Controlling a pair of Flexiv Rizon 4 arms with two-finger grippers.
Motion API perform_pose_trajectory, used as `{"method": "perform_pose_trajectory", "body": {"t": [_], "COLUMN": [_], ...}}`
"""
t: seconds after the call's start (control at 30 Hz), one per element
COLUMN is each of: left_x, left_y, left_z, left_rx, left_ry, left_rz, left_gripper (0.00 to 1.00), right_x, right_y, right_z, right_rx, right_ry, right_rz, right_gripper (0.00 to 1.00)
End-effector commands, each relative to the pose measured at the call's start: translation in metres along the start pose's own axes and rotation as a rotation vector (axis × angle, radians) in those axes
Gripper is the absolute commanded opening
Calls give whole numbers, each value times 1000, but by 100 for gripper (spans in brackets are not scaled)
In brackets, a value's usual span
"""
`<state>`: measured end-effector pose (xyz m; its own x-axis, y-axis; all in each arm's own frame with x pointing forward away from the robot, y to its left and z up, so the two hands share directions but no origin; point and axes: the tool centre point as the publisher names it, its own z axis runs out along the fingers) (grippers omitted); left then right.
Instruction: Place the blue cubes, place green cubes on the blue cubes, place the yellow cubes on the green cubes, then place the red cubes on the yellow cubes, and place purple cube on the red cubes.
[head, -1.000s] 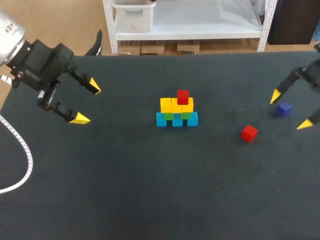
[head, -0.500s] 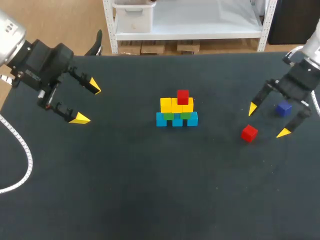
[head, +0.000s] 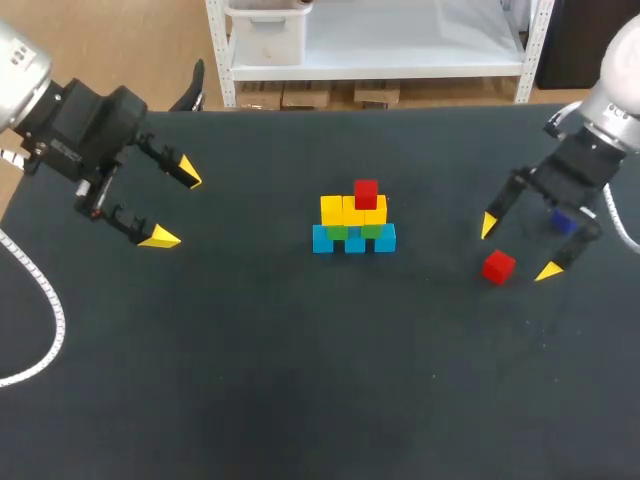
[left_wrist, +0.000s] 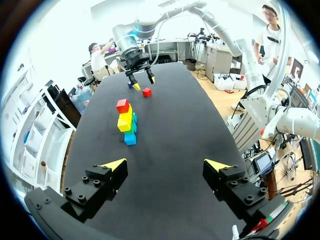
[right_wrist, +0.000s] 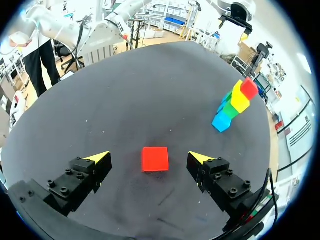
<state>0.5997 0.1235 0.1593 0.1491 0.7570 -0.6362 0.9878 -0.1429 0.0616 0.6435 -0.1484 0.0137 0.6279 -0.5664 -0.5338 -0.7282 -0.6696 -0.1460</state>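
Observation:
A stack stands mid-table: blue cubes (head: 354, 240) at the bottom, green cubes (head: 337, 232), yellow cubes (head: 352, 210) and one red cube (head: 366, 193) on top. A loose red cube (head: 498, 266) lies on the table to the right, and in the right wrist view this red cube (right_wrist: 154, 159) sits between and just ahead of the open fingers of my right gripper (right_wrist: 149, 157). In the head view my right gripper (head: 518, 247) hovers over it. The purple cube (head: 564, 220) is partly hidden behind that arm. My left gripper (head: 170, 206) stands open at the far left, holding nothing.
The dark table (head: 300, 380) stretches wide around the stack. A white cable (head: 45, 310) curves along the left edge. In the left wrist view the stack (left_wrist: 126, 121) lies far ahead of the left gripper (left_wrist: 165, 165).
My right gripper has moved left from beside the purple cube to over the loose red cube, still open. The left arm has not moved.

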Motion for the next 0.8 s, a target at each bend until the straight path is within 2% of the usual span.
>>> {"method": "perform_pose_trajectory", "body": {"t": [0.03,0.1,0.17,0.27,0.4,0.43,0.47,0.67,0.7,0.73,0.8], "left_x": [1,1,1,1,1,1,1,1,1,1,1], "left_y": [0,0,0,0,0,0,0,0,0,0,0], "left_z": [0,0,0,0,0,0,0,0,0,0,0], "left_rx": [-1,-1,-1,-1,-1,-1,-1,-1,-1,-1,-1], "left_ry": [-2,-2,-2,-2,-2,-2,-2,-2,-2,-2,-2], "left_rz": [2,2,2,2,2,2,2,2,2,2,2], "left_gripper": [100,100,100,100,100,100,100,100,100,100,100], "right_x": [-1,-1,-1,-1,0,0,1,3,3,4,3], "right_y": [-1,-1,-2,-3,-4,-4,-4,-8,-9,-10,-12], "right_z": [5,6,8,10,13,14,15,19,19,19,17], "right_rx": [0,1,0,-8,-17,-21,-28,-36,-36,-35,-31], "right_ry": [10,8,8,11,14,15,18,22,23,24,25], "right_rz": [5,12,14,11,10,10,5,-7,-8,-9,-10], "right_gripper": [98,89,85,71,69,65,53,45,41,30,0]}}
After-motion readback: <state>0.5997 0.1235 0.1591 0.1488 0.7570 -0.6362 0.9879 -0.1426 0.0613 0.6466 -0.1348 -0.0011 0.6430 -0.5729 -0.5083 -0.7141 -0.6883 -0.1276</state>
